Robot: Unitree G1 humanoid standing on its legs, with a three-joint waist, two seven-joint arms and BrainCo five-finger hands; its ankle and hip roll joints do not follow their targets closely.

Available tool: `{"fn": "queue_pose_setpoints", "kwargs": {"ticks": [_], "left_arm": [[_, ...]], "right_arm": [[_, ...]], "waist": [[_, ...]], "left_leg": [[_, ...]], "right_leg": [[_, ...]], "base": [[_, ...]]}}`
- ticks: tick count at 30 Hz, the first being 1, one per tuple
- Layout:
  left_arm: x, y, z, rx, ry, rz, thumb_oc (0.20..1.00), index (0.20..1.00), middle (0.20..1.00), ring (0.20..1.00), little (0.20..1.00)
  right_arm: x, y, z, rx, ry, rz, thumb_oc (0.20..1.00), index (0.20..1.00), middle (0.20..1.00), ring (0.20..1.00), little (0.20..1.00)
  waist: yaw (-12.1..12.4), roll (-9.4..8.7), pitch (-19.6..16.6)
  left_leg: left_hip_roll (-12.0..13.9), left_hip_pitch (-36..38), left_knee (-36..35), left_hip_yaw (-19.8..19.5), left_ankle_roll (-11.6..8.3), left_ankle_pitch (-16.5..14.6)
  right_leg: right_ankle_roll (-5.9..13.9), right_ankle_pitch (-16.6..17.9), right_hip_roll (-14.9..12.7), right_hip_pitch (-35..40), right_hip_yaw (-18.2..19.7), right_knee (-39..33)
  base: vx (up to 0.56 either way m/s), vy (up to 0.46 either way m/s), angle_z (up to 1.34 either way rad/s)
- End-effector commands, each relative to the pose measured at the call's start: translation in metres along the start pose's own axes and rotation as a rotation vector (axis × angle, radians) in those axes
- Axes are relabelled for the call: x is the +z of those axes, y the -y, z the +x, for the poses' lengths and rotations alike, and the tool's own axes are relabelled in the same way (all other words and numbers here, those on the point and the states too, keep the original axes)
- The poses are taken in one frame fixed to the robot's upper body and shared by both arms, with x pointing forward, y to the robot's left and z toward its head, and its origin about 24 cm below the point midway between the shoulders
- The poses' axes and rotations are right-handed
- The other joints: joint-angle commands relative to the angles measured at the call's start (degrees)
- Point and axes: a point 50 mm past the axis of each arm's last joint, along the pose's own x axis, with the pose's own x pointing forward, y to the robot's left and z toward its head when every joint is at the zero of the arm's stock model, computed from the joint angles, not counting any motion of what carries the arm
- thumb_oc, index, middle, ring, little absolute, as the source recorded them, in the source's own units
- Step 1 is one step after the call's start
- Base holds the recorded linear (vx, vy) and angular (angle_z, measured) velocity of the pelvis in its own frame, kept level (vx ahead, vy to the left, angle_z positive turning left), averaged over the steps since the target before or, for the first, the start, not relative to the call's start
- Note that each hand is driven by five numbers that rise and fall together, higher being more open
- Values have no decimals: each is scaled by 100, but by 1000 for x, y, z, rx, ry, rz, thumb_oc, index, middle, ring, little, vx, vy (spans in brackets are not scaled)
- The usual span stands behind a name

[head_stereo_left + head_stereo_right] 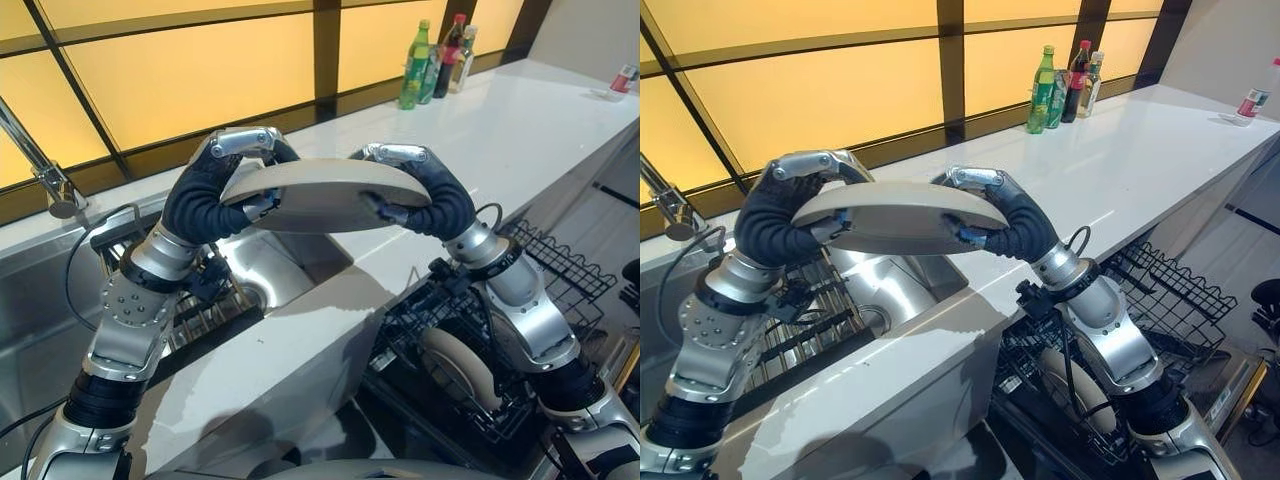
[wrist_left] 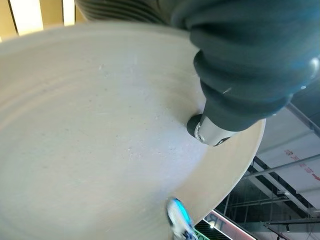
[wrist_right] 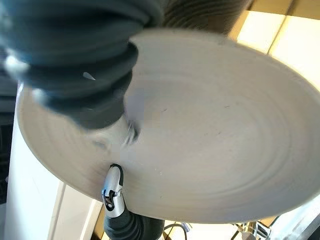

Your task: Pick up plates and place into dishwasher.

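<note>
Both hands, left hand (image 1: 245,175) and right hand (image 1: 400,185), clasp opposite rims of a cream plate (image 1: 320,190) above the sink (image 1: 260,270)

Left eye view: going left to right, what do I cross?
Faucet → left hand → plate, held up between both hands → right hand → bottles → dishwasher rack → small bottle.

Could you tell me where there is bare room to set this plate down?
Both hands, left and right, hold the plate above the sink. The white counter lies bare between the bottles and its near edge. The dishwasher rack below is crowded by another plate.
</note>
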Motion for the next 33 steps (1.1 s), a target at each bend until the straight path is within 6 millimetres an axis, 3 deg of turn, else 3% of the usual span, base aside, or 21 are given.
{"fn": "queue_pose_setpoints", "kwargs": {"ticks": [1,12,16,17,18,23,28,33], "left_arm": [[18,7,18,-51,172,-24,200,200,200,200,200],[17,5,19,17,175,-4,200,200,200,200,200],[9,0,18,98,104,-3,200,200,200,200,200],[7,0,16,106,88,23,282,282,282,282,282],[5,0,14,120,75,95,1000,1000,1000,1000,1000],[-3,-46,-11,473,-1,168,1000,1000,1000,1000,1000],[-1,-58,-31,596,-65,250,1000,1000,1000,1000,1000],[-5,-69,-44,646,-139,267,1000,1000,1000,1000,1000]], "right_arm": [[10,-4,3,12,57,72,200,200,200,200,200],[5,-6,5,4,39,84,200,200,200,200,200],[5,-2,4,-30,30,47,200,200,200,200,200],[4,0,4,-45,27,28,200,200,200,200,200],[3,3,2,-66,22,-2,200,200,200,200,200],[2,23,-10,-159,-8,-94,200,200,200,200,200],[2,33,-16,-202,-68,-258,200,200,200,200,200],[1,61,-32,-284,-161,-397,200,200,200,200,200]], "waist": [[-38,23,-408],[-26,2,-402],[-24,-3,-398],[-14,-3,-396],[-13,-1,-394],[-7,5,-446],[-17,-3,-431],[-146,-18,-433]], "left_leg": [[34,61,-4,91,110,-245],[74,104,-4,96,96,-240],[79,109,-4,99,88,-229],[79,112,-4,93,88,-229],[79,116,-4,98,85,-227],[94,117,-4,120,83,-217],[88,118,-4,92,76,-212],[99,151,-4,154,65,-235]], "right_leg": [[126,84,-132,-186,4,204],[82,51,-87,-137,-7,221],[66,42,-71,-115,-15,219],[63,44,-67,-105,-20,214],[63,47,-62,-99,-22,211],[52,50,-60,-108,6,217],[27,51,-56,-133,49,236],[19,88,-39,-149,221,185]], "base": [[0,0,0],[0,0,0],[0,0,0],[0,0,0],[0,0,0],[0,0,0],[0,0,0],[27,20,-6]]}}
